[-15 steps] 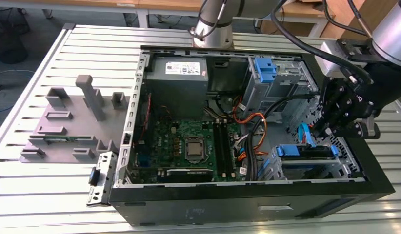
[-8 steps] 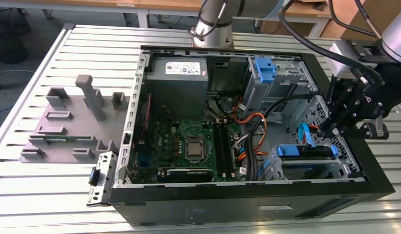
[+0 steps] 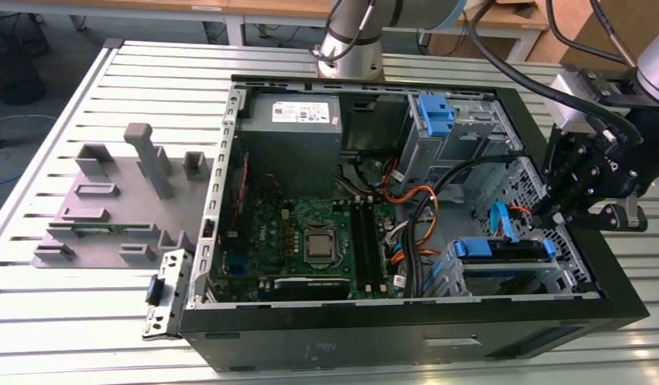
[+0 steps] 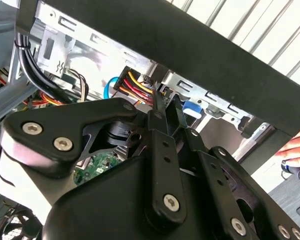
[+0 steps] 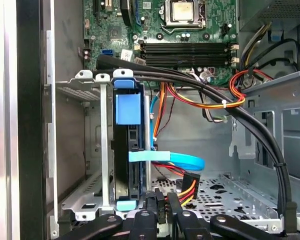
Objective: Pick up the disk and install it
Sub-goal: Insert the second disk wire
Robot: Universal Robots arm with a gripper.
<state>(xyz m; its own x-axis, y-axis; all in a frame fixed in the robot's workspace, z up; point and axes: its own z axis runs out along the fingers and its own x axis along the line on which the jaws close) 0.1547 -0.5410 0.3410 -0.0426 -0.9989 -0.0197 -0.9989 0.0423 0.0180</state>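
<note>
Over the open black desktop computer case lying on a slatted metal table, at the exterior view's right, the black robot gripper hangs at the edge of the drive cage. Just beside it, lower in that view, sits the disk, a flat drive in a bright blue plastic carrier frame, already seated in its silver metal bay.

The first wrist view looks along the cage and shows what the wider shot does not: the disk standing on edge in the slot, its blue handle facing the camera, a light blue flat data cable curling away from it and a red-and-yellow power plug between the black fingertips. Those fingertips appear nearly closed and hold the power plug, though the angle is poor.

The green motherboard lies beyond the cage there. The exterior view alone takes in the grey power-supply box at the far end of the case and a grey plastic fixture on the table at its left. A person's fingers show past the case wall in the second wrist view.
</note>
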